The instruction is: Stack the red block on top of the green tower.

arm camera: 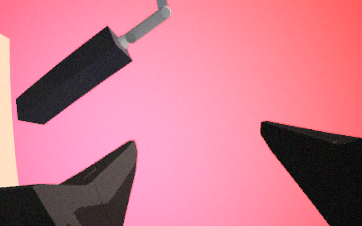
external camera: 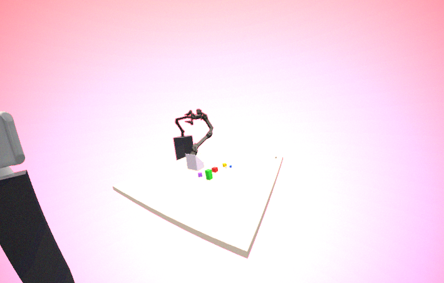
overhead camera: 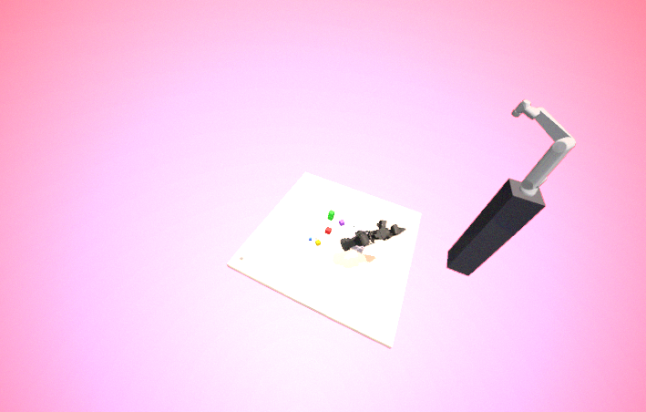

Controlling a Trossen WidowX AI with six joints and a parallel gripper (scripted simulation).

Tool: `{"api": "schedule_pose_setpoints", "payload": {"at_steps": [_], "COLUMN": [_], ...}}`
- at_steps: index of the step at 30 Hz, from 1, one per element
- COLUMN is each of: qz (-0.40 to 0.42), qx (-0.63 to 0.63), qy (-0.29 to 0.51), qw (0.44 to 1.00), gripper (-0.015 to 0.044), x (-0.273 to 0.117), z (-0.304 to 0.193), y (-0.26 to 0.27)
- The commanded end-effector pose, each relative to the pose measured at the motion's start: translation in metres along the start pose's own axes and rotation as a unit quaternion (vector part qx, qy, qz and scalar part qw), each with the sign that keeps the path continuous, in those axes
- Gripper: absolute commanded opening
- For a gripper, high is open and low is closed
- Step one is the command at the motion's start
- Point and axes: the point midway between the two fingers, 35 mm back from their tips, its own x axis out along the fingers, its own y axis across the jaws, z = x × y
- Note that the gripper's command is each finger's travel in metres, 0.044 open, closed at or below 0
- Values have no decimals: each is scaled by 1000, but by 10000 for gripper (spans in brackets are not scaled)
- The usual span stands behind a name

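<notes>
The gripper (arm camera: 198, 145) is spread wide with nothing between its fingers, which frame only pink background in the wrist view; a dark pedestal (arm camera: 73, 75) hangs in the upper left of that frame. In the top view the red block (overhead camera: 328, 230) sits on the white counter (overhead camera: 356, 302), just below the green tower (overhead camera: 331, 214) and apart from it. A purple cube (overhead camera: 341, 222), a yellow cube (overhead camera: 317, 242) and what looks like a tiny blue cube (overhead camera: 310, 239) lie nearby. The arm (external camera: 202, 129) rises above the centre of the exterior frame.
</notes>
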Motion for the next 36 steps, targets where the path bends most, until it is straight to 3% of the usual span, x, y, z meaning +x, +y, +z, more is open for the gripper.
{"api": "schedule_pose_setpoints", "payload": {"at_steps": [1, 15, 27, 36], "qz": [13, 109, 210, 281], "qx": [-1, -39, -94, -130], "qy": [-46, -243, -368, -413], "qw": [999, 963, 901, 856], "gripper": [440, 440, 440, 440], "x": [11, 31, -3, -37], "z": [30, 176, 287, 338], "y": [4, 46, 114, 169]}}
